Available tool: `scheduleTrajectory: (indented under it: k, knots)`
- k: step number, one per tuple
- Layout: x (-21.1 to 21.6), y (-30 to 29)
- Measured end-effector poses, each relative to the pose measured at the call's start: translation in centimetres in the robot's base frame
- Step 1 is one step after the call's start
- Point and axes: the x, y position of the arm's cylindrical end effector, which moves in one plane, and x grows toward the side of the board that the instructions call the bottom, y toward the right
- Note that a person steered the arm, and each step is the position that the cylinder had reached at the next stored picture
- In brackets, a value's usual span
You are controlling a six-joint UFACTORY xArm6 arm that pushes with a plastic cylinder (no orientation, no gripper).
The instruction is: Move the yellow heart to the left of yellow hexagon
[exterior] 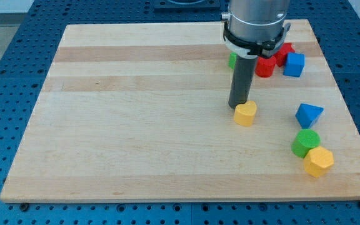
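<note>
Where my tip (237, 105) touches it, yellow heart (245, 114) sits upright.

The arm's grey housing (256, 22) runs off the view's top. It hides most of a green block (232, 60) and part of the red blocks (274, 59).

Yellow heart (245, 114) lies well left of yellow hexagon (318, 162).

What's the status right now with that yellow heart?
My tip touching yellow heart, at its upper-left edge. Yellow hexagon at lower right, heart far up-left of it. Green cylinder hugs hexagon's upper left.
</note>
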Motion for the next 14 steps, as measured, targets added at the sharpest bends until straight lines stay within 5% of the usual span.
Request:
scheduleTrajectory:
  k: [1, 4, 9, 14]
  knots:
    - [-2.7, -0.1]
    - [4.2, -0.1]
    - [3.4, 2.1]
    - [10.6, 5.0]
